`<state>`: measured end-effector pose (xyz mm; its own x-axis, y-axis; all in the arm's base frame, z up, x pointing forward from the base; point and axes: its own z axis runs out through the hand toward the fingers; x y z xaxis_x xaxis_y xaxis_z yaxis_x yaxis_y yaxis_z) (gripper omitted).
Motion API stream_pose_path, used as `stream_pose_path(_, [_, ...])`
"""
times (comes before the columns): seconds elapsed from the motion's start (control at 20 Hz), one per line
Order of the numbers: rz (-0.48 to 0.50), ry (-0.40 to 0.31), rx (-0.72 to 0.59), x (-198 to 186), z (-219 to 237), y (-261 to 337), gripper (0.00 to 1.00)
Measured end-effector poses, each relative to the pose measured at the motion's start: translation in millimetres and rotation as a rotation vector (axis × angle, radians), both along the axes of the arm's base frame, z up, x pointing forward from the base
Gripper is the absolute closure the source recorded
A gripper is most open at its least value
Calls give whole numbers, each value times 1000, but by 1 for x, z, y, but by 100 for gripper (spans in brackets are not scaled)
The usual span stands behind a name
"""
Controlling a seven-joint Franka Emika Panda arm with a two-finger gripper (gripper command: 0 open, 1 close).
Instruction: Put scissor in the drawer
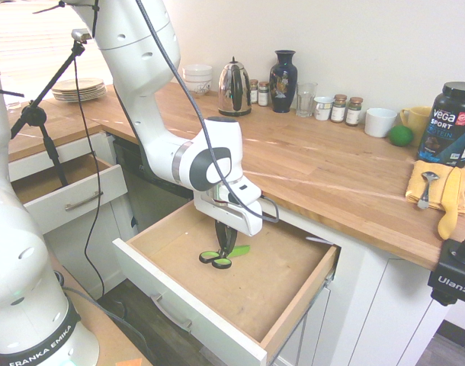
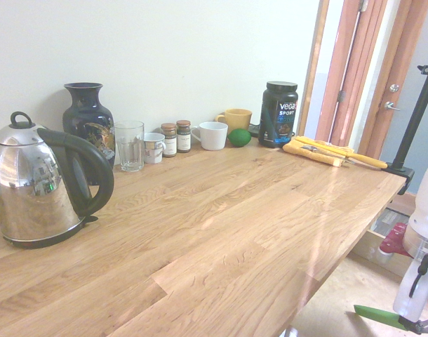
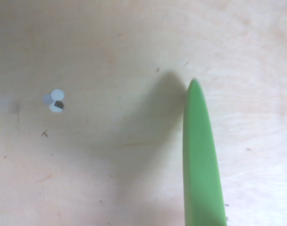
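Gripper point(image 1: 226, 245): pointed straight down, fingers pinched on the scissor point(image 1: 221, 257).
Scissor: held low inside the open drawer point(image 1: 282, 319), just above its wood floor; contact cannot be told.

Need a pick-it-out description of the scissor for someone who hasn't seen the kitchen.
Find the long wooden counter, then the big open drawer pulled out beneath it, bare wood inside. The scissor is low over that drawer's floor, clamped in the gripper. It is the only bright green thing there; the green ball sits up on the counter.
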<state>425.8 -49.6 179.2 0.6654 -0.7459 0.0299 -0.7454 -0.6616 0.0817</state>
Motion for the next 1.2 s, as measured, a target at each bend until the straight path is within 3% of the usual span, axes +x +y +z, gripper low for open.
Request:
stream_pose_path(0.15, [-2,3,1,5,-6,2,100])
stream_pose_path(0.2, [-5,3,2,6,-7,3,0])
stream_pose_path(1.2, [-27,-19,2,23,6,-5,0])
